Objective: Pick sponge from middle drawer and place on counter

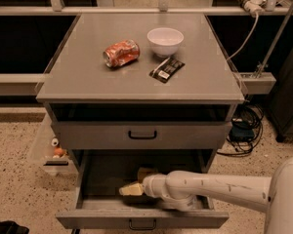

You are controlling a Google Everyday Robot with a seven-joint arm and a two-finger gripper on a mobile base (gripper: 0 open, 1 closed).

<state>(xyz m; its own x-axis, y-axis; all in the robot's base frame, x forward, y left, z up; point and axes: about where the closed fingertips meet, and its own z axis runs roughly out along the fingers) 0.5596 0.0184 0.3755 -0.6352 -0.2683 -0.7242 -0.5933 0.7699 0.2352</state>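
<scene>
Sponge (145, 173) lying toward back of open middle drawer (97, 219). Gripper (130, 189) inside drawer too, just in front of sponge; spread or pinching, cannot tell. Grasp, lift and placing on counter (88, 77) above drawer apparently all left.
</scene>
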